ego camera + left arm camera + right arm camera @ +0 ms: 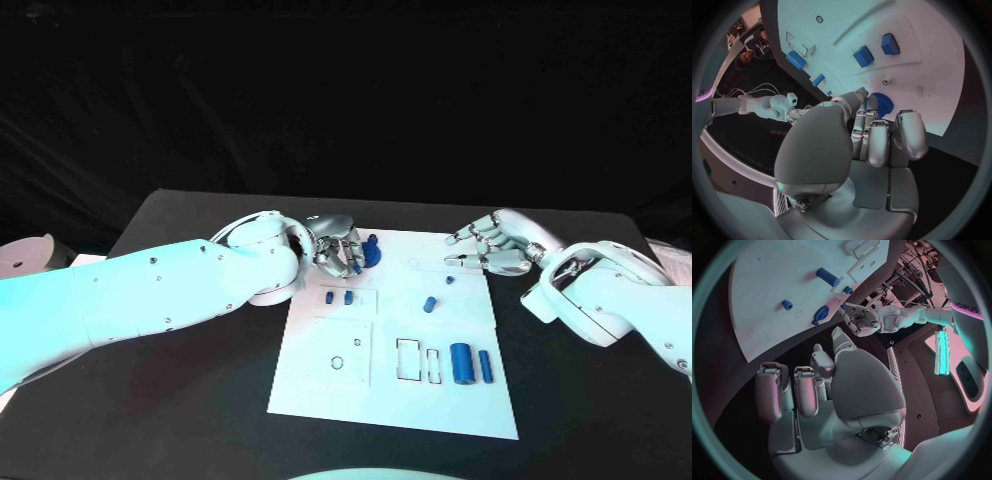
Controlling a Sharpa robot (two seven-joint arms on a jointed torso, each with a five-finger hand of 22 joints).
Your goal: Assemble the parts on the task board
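The white task board [378,395] lies in the middle of the black table. At its far left corner my left hand [336,250] is curled beside a round blue toothed part [372,250]; the left wrist view shows this toothed part [883,104] just past the fingertips [872,111], on the board [929,60]. My right hand [488,250] hovers at the board's far right edge, fingers apart and holding nothing. Two small blue blocks [339,297], a blue peg [428,303], a tiny blue piece [450,281] and two blue cylinders [470,363] rest on the board.
Rectangular slots [417,359] and a small round hole [336,362] mark the board's near half. A pale round object [26,255] sits at the table's left edge. The right wrist view shows my own hand [826,385], the board [767,285] and my left hand [862,320] beyond.
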